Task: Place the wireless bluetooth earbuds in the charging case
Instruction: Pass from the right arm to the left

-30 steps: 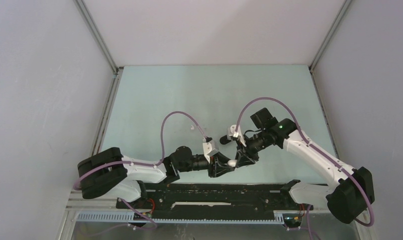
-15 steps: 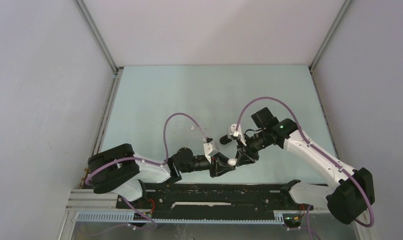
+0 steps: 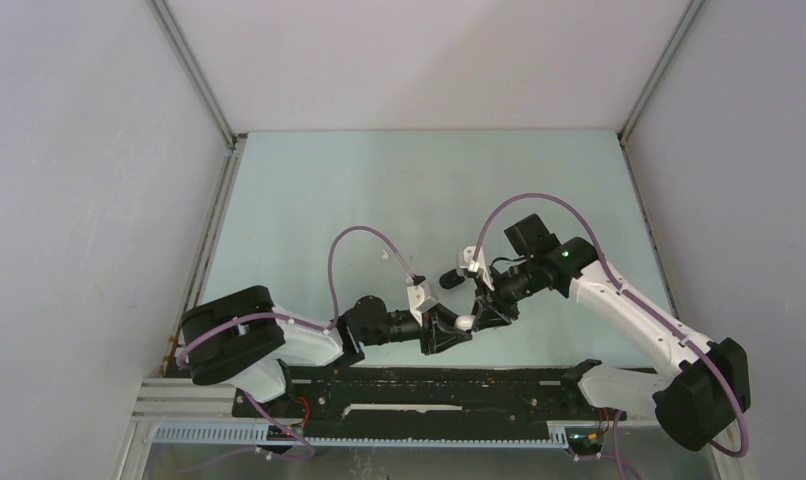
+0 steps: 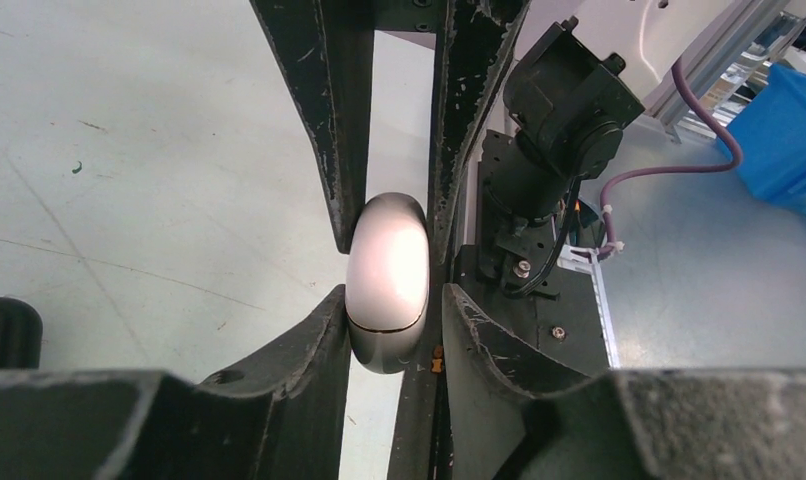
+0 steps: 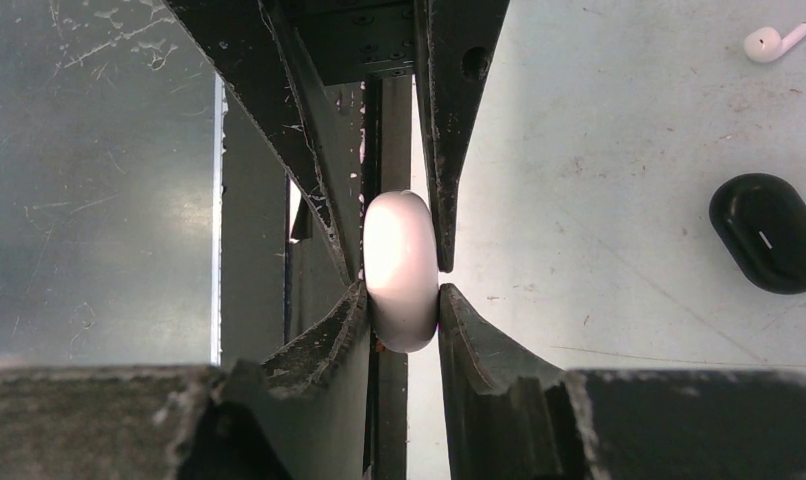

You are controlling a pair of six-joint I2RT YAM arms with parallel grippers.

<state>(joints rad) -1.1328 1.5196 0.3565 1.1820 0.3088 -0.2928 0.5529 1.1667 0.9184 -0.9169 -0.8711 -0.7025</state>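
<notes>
- A white earbud (image 5: 774,42) lies loose on the surface (image 3: 379,180), near a closed black case (image 5: 769,232).
- The left gripper (image 4: 389,310) is partly open around the white charging case (image 4: 387,270), held above the surface.
- The right gripper (image 5: 401,300) grasps the same case from the opposite side.

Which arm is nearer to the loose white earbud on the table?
Left. The earbud lies just beyond the left arm; the right arm is farther right, past the black case.
</notes>
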